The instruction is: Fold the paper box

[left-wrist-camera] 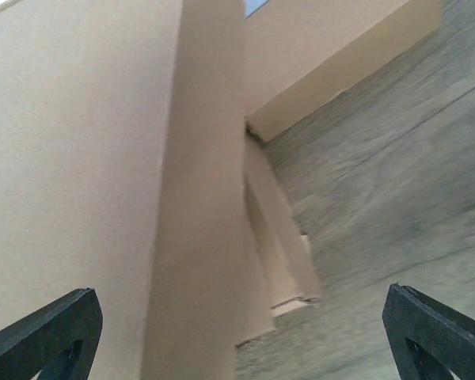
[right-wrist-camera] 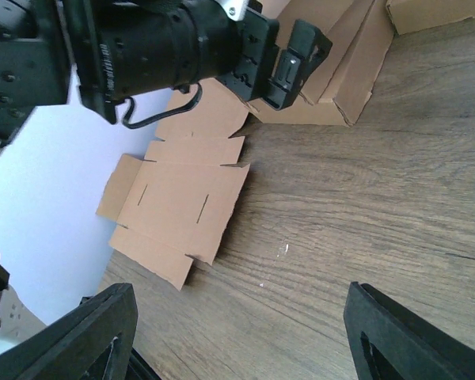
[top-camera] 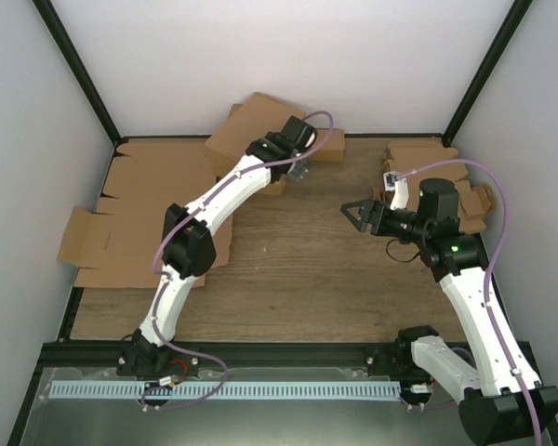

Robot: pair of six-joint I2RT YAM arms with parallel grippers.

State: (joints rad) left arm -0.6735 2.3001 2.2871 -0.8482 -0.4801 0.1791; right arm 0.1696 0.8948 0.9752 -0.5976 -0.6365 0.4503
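The paper box (top-camera: 256, 121) lies at the back of the tabletop (top-camera: 307, 279), about mid-width and close to the rear wall. It is plain brown cardboard, partly folded, with a separate small box to its right along the back edge.

The left arm reaches diagonally from its base up to this box, and the left end effector (top-camera: 298, 170) sits at the box's near right side. In the left wrist view its jaws are spread wide, one fingertip (left-wrist-camera: 63, 324) in each lower corner. Between them there is only a close-up of the box (left-wrist-camera: 79, 158): a broad flat face, a raised lengthwise fold and a narrow side flap lying on the wood grain. Neither finger touches the cardboard there, so this end effector (left-wrist-camera: 241, 293) holds nothing.

The right end effector (top-camera: 352, 218) hangs over bare wood right of centre, pointing left toward the other arm and well apart from the box. Its jaws are open and empty. In the right wrist view both fingers (right-wrist-camera: 87, 324) frame the tabletop, with only wood between them (right-wrist-camera: 241, 289).

Flat die-cut cardboard blanks (top-camera: 130, 214) are spread along the left side of the tabletop. One notched blank (right-wrist-camera: 178, 210) also shows in the right wrist view, lying flat below the left arm. A stack of smaller cardboard pieces (top-camera: 437, 172) sits at the back right, behind the right arm's wrist.
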